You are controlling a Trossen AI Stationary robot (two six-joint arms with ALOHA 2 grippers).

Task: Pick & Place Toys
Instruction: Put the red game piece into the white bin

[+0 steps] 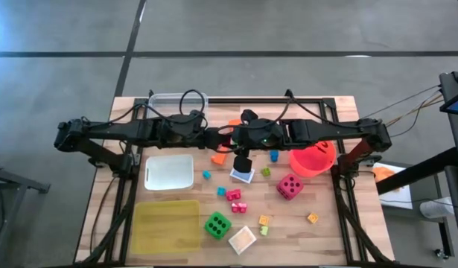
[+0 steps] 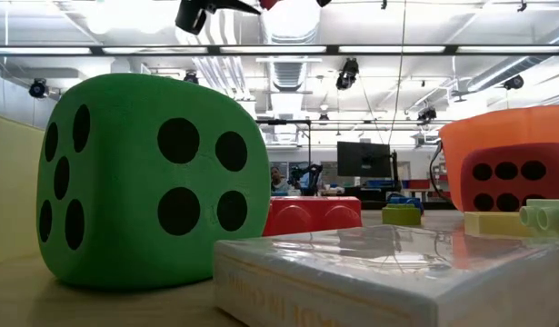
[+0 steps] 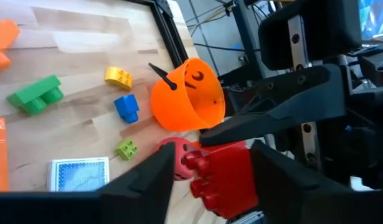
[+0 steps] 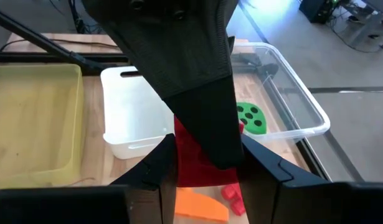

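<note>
Across the middle of the tabletop (image 1: 325, 242), both arms reach inward and meet above the scattered toys.

- Tubs: yellow tub (image 1: 167, 225) at the near left, white tub (image 1: 169, 171) just behind it, clear tub (image 1: 176, 99) at the far edge. All three sit on the left arm's side, which is probably why the toy is going to that arm.
- Bucket (image 1: 312, 158): red-orange, standing upright on the right.
- Dice: green die (image 1: 217, 224) beside the yellow tub; pink die (image 1: 290, 186) beside the bucket. Both lie on the wood.
- Red block (image 3: 222, 174): the toy in hand, held in the air between the two tools and clear of the wood.
- Right tool (image 4: 207, 149): narrowed on the red block.
- Left tool (image 3: 213, 155): fingers (image 3: 147, 183) are still closing around the block's other two sides, so only the right tool holds it. This looks like a handover, with the right tool not letting go yet.
- Cards: blue card (image 1: 242, 174) directly under the tools; pale card (image 1: 242, 239) near the front edge.
- Small blocks: blue block (image 1: 274, 155) and orange block (image 1: 312, 218), both loose.
</note>
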